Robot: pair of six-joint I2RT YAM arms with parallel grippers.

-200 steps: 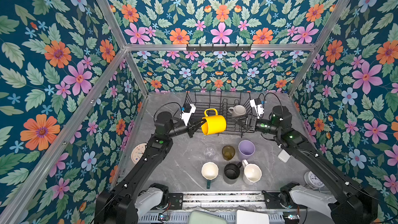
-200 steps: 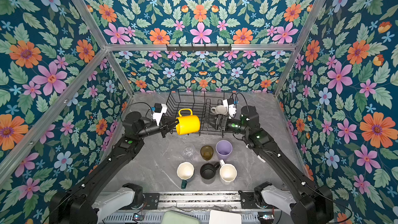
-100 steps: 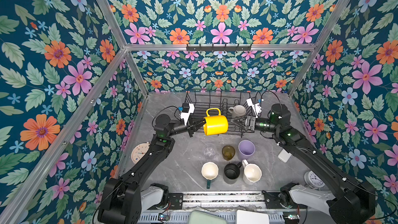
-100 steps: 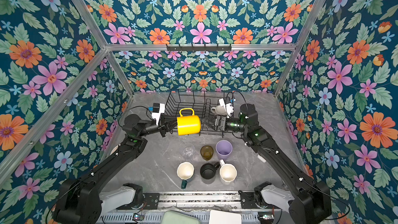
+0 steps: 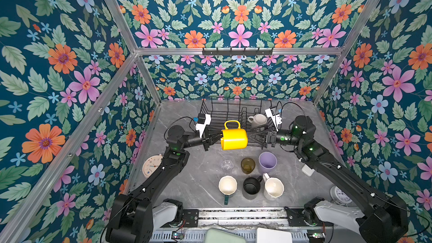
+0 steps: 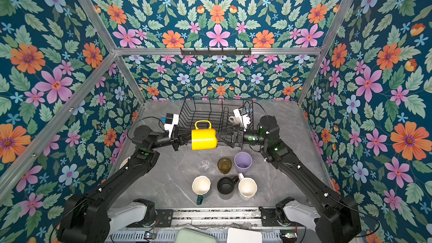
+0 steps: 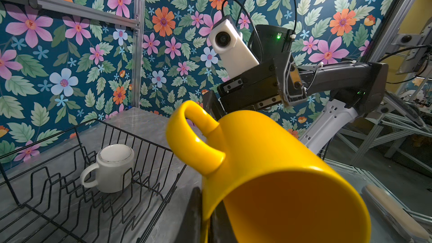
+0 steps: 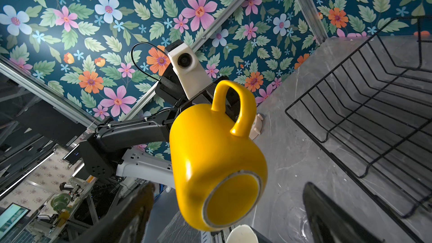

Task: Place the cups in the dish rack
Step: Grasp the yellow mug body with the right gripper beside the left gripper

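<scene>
Overhead, in both top views, the glossy yellow ceramic mug (image 5: 234,138) hangs on its side in the air, handle up, just in front of the black wire dish rack (image 5: 211,113). The left gripper (image 5: 219,137) is clamped on the mug's rim wall only. The right gripper (image 5: 250,137) stands wide open around its base, holding nothing. So thin a pinch on a sideways mug may let it swivel or slip. It would then likely fall near the clear drinking glass (image 5: 227,164) and the amber glass (image 5: 247,165) on the table below.

From the left wrist, one finger (image 7: 191,218) lies outside the rim, so little surface is caught. A white mug (image 7: 114,167) sits upside down in the rack.

From the right wrist, the smooth rounded base faces the spread fingers (image 8: 140,206). Closing there could squeeze the mug out, and too early a release by the left would drop it.

No brand or label shows on the mug. The dial of the round white clock (image 5: 152,166) is too small to read.
</scene>
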